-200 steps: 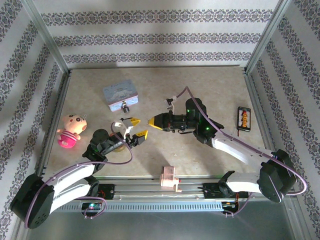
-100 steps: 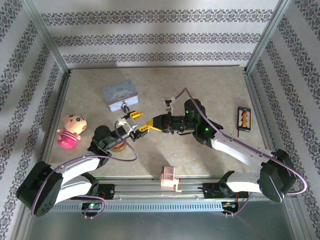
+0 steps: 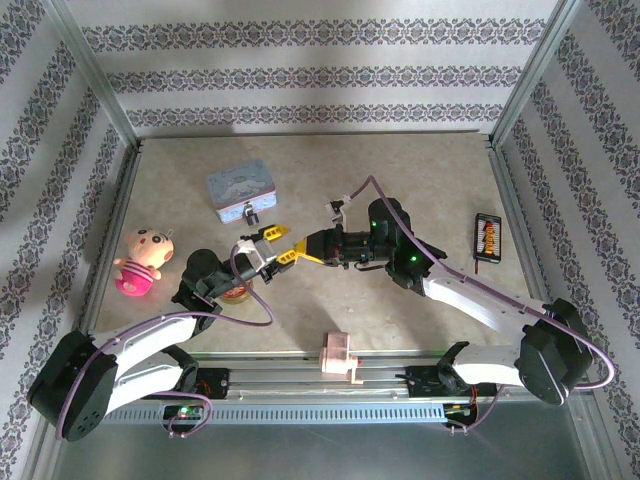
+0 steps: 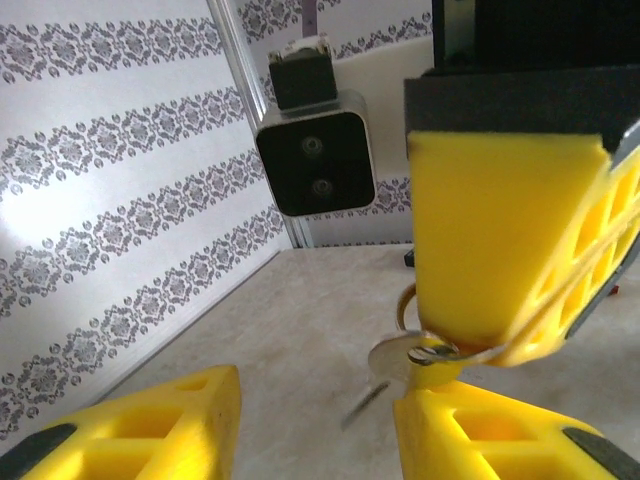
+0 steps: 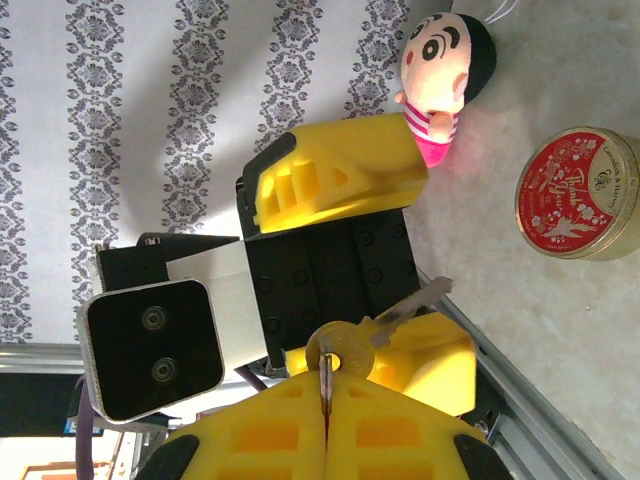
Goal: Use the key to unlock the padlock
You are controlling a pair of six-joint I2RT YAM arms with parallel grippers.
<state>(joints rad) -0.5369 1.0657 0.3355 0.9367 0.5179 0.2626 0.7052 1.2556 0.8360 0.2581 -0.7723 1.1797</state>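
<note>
Right claw [image 5: 325,392]: jaws pressed together, pinching the key [image 5: 342,350] by its round head. The blade sticks out past the yellow fingertips, angled toward the left claw [image 3: 279,245].

Left claw: partly open, with a clear gap between its two yellow fingers and nothing gripped. In the left wrist view the key hangs inside that gap, close to the right-hand finger. Contact between blade and finger can't be confirmed; the blade is blurred there.

The two claws meet tip to tip over the middle of the desk [image 3: 400,170], a bit left of centre.

The padlock [image 3: 251,213] hangs from the clasp on the near side of the pale blue tin [image 3: 240,185], slightly far and left of the claws. Neither claw touches it.

Other items on the desk:
- A plush doll [image 3: 140,262] with a pink base lies on its back at the left side.
- A round red tin [image 5: 575,195] lies flat near the doll, partly under the left arm in the top view.
- A small black device [image 3: 487,238] with orange marks lies at the right edge, well apart from the rest.
- A pink block [image 3: 340,355] sits on the near rail between the arm bases.

The desk is a mottled beige surface. Around it are walls [image 3: 320,75] of white paper with grey damask stripes, and metal frame posts [image 3: 100,90] stand at the corners.
</note>
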